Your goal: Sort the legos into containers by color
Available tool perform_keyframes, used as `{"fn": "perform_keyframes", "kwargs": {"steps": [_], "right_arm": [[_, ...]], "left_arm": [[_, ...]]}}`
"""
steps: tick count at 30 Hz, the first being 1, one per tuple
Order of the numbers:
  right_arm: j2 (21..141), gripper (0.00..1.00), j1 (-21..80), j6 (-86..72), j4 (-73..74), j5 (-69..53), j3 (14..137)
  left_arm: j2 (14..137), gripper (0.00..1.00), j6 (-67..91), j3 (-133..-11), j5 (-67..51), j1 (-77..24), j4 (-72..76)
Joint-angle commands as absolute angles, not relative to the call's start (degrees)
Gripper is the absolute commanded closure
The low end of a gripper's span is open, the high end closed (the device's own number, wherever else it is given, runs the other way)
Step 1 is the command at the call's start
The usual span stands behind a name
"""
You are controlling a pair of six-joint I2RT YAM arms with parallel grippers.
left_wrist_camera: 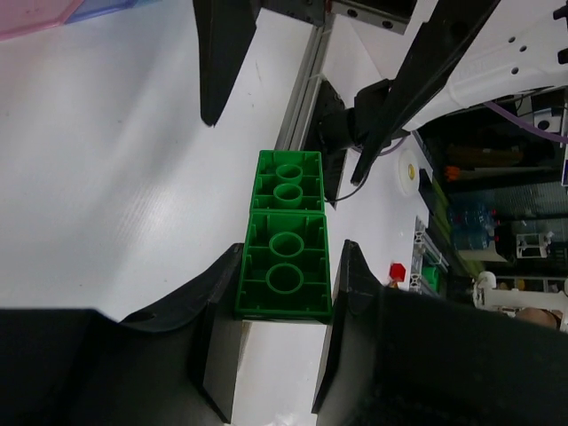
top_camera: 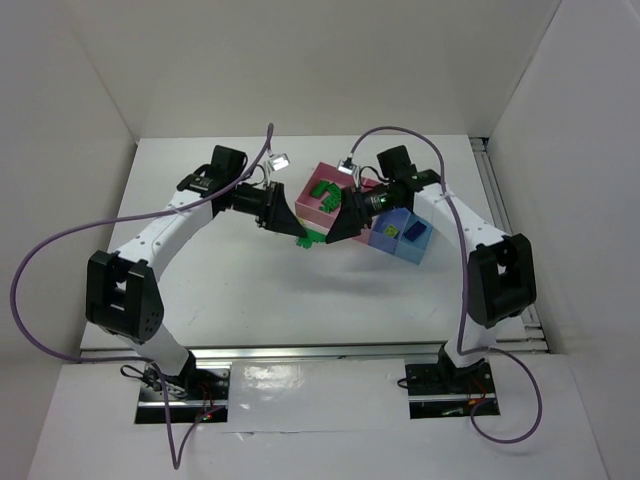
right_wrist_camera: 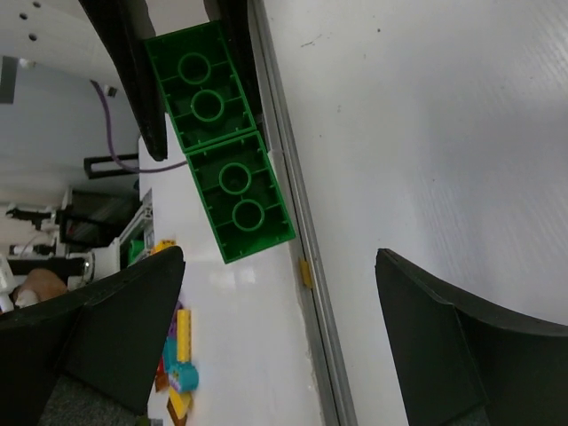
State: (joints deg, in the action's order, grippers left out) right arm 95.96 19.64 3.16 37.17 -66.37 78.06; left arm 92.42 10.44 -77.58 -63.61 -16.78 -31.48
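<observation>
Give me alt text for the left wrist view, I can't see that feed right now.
The left gripper pinches one end of a green lego, two joined bricks with hollow undersides toward the camera, white table behind. The right gripper is open at its far end.

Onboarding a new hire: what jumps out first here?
Two joined green bricks are pinched in the left gripper, over the table near its middle. The right gripper faces them, jaws wide open and empty. Behind, the pink tray already holds more green ones.
</observation>
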Motion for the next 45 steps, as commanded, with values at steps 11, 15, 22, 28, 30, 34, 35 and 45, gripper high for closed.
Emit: {"fn": "perform_keyframes", "kwargs": {"steps": [11,15,22,28,30,34,35,45], "right_arm": [[101.0,0.19,23.9,-1.3,29.8,-72.2,81.8],[101.5,0.32,23.9,-2.6,29.8,-72.2,81.8],[101.0,0.66,24.4,-5.4,26.1,-74.4,80.2],[98.6,0.80,21.5,-14.2,20.3,-60.0,77.0],[97.8,0.81,20.9,-19.5,13.9,-59.2,74.8],[98.4,0.83,20.3,-23.3,11.4,-53.0,77.3],[98.4,0.83,20.3,-25.1,9.2,-52.1,77.3],[101.0,0.79,20.3,-31.8,11.8,-17.9,83.1]], "left_arm": [[94.0,1.00,2.5,-82.1,-68.6,-17.1,-36.3],[95.2,1.00,0.5,-82.1,-68.6,-17.1,-38.6],[95.2,1.00,0.0,-82.1,-69.2,-16.5,-39.1],[95.2,1.00,0.0,-82.1,-68.5,-15.4,-39.1],[95.2,1.00,0.6,-81.6,-67.5,-14.9,-39.1],[96.4,1.00,0.6,-81.0,-67.5,-14.9,-39.6],[96.4,1.00,1.2,-81.0,-67.5,-14.9,-39.6],[95.2,1.00,5.2,-80.7,-63.9,-13.0,-36.8]]}}
